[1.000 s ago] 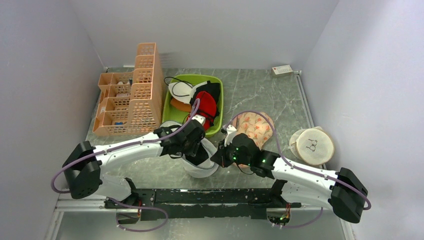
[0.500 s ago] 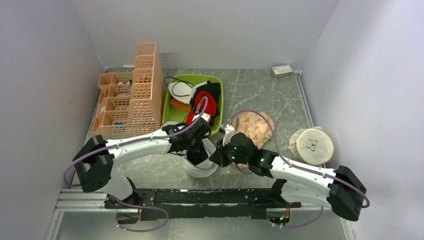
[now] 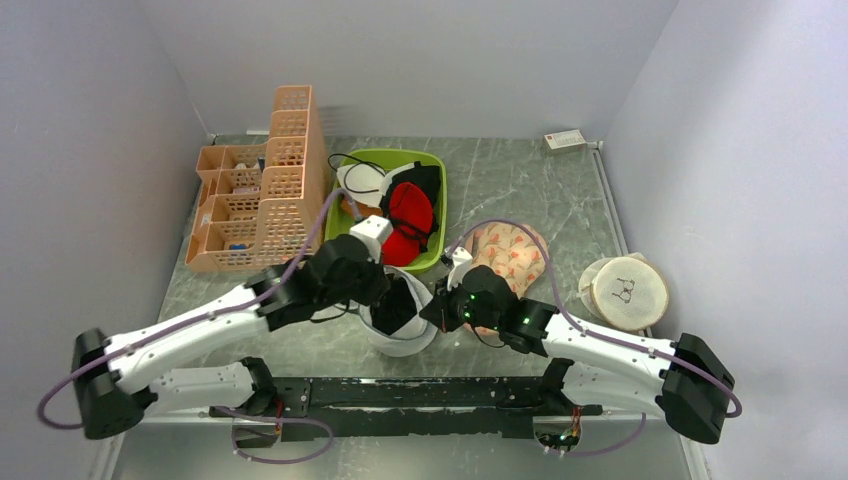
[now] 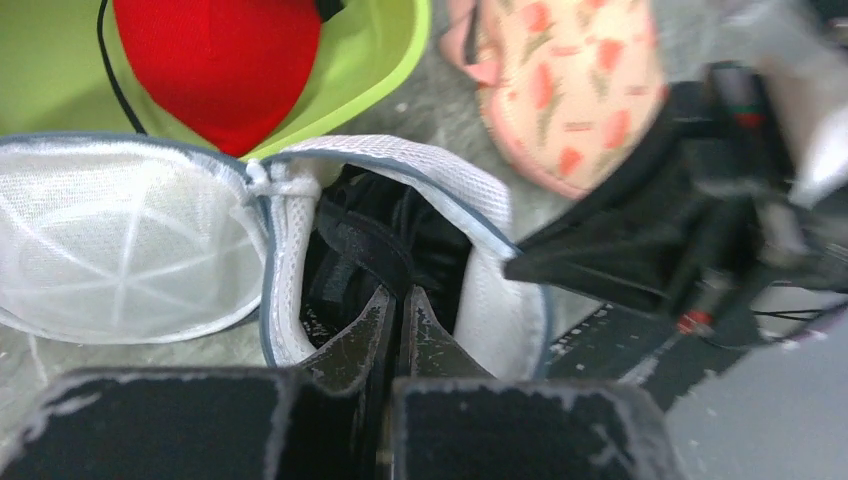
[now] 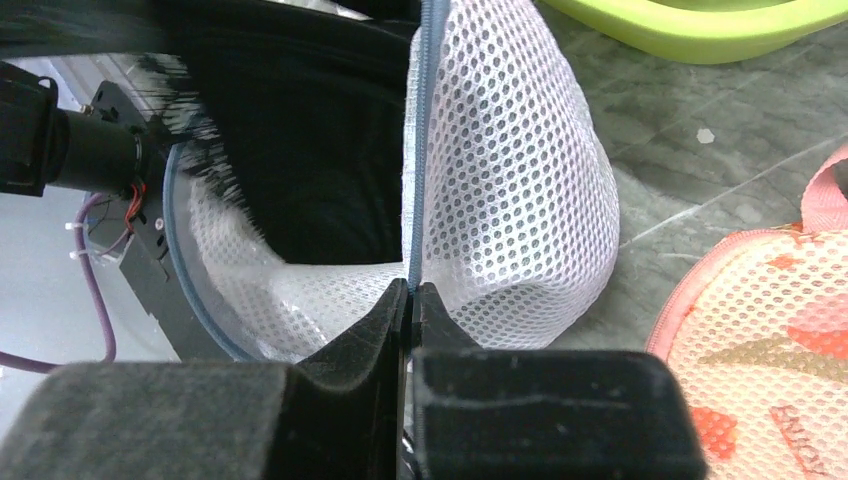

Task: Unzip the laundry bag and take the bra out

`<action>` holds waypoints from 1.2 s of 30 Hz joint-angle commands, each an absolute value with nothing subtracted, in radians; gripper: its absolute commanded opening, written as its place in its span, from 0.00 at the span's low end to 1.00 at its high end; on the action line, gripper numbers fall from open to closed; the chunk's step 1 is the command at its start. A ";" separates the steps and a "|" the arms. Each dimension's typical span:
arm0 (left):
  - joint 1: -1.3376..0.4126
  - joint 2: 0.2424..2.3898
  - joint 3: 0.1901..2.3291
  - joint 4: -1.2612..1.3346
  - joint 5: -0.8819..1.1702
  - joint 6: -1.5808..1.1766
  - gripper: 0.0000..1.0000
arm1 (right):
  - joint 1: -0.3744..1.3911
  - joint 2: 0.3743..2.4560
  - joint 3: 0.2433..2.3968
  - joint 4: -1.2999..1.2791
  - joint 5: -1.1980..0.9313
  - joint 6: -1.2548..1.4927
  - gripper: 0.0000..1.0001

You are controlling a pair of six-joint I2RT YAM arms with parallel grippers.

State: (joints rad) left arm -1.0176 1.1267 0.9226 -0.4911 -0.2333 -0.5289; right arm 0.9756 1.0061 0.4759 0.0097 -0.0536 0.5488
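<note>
The laundry bag point(image 3: 398, 343) is a white mesh pouch lying open in front of the arms, its lid half point(image 4: 120, 250) folded out to the left. A black garment point(image 4: 380, 230) fills the other half. My left gripper point(image 4: 400, 298) is shut, with its tips above the bag at the black garment; whether any fabric is pinched is hidden. My right gripper point(image 5: 411, 290) is shut on the bag's blue-grey zip rim point(image 5: 418, 150) and holds that wall upright. The red bra point(image 3: 408, 215) lies in the green tub and also shows in the left wrist view point(image 4: 220, 60).
The green tub point(image 3: 437, 215) stands just behind the bag, with white and black garments in it too. A peach floral padded item point(image 3: 510, 255) lies to the right of the bag. A cream round pouch point(image 3: 625, 292) is far right. An orange basket point(image 3: 265, 190) is back left.
My left arm has swung its elbow and base link out to the left and its wrist has lifted, and the gripper has risen out of the bag. The right arm has not moved.
</note>
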 commanded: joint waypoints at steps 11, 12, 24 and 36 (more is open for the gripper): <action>-1.023 0.825 1.120 -0.491 -0.148 -0.497 0.07 | 0.980 0.997 0.461 0.010 -0.014 0.549 0.00; -1.023 0.829 1.151 -0.499 -0.161 -0.476 0.07 | 0.981 0.992 0.457 0.009 -0.014 0.550 0.00; -1.024 1.088 1.564 -0.611 -0.436 -0.259 0.07 | 0.981 1.002 0.446 0.035 -0.053 0.560 0.00; -0.873 1.286 1.726 -0.413 -0.385 -0.176 0.07 | 0.982 1.002 0.444 0.048 -0.060 0.563 0.00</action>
State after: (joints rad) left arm -0.9497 1.2762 1.6844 -0.5358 -0.4561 -0.1772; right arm 0.9768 1.0142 0.4534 0.0326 -0.0635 0.5629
